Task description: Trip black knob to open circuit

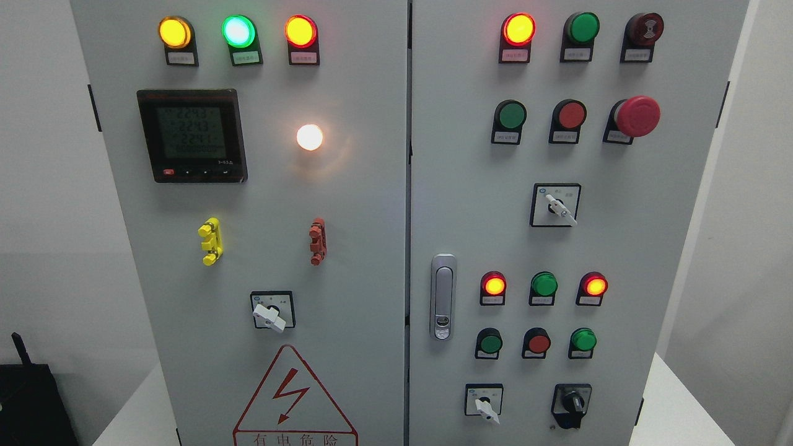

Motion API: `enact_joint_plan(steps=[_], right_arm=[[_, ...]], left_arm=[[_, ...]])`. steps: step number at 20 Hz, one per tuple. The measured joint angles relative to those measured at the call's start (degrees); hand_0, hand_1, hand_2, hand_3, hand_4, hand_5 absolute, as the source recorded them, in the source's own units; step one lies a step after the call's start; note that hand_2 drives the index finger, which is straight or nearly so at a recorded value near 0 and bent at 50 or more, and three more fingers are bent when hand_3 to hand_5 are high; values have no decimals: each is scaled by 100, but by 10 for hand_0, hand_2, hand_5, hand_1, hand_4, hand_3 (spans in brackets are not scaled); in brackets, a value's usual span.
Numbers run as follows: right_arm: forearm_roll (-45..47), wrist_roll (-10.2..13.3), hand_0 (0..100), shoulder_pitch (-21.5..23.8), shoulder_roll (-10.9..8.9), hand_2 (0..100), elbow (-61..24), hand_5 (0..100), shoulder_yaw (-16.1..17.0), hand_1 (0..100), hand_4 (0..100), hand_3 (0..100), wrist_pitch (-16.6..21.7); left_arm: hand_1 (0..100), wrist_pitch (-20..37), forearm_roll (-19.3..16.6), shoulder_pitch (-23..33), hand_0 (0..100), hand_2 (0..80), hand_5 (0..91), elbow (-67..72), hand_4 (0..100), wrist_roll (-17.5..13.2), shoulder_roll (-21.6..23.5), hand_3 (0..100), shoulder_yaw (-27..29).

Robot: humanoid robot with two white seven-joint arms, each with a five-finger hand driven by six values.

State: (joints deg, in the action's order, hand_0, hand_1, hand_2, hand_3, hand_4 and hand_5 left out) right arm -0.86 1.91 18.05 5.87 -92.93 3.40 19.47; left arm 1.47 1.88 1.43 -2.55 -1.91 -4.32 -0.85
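A grey electrical cabinet with two doors fills the head view. The black knob (572, 404) is a rotary selector at the lower right of the right door (650, 260), its handle standing about upright. Left of it is a white rotary selector (486, 406) pointing down to the right. Neither of my hands shows anywhere in the picture, and nothing touches the knob.
The right door carries a door latch (443, 297), a red mushroom stop button (637, 116), another white selector (559, 209) and rows of lamps and push buttons. The left door (260, 260) has a digital meter (191, 135), a white selector (269, 315) and a warning triangle (293, 396). A black box (31, 402) sits lower left.
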Motion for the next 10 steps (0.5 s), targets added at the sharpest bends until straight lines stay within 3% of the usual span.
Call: enact_joint_plan(steps=[10], right_arm=[[19, 2, 0, -320, 16, 0, -464, 1000, -3, 0, 1000, 1000, -262]], left_arm=[[389, 0, 0, 0, 120, 0, 0, 0, 0, 0, 0, 0, 0]])
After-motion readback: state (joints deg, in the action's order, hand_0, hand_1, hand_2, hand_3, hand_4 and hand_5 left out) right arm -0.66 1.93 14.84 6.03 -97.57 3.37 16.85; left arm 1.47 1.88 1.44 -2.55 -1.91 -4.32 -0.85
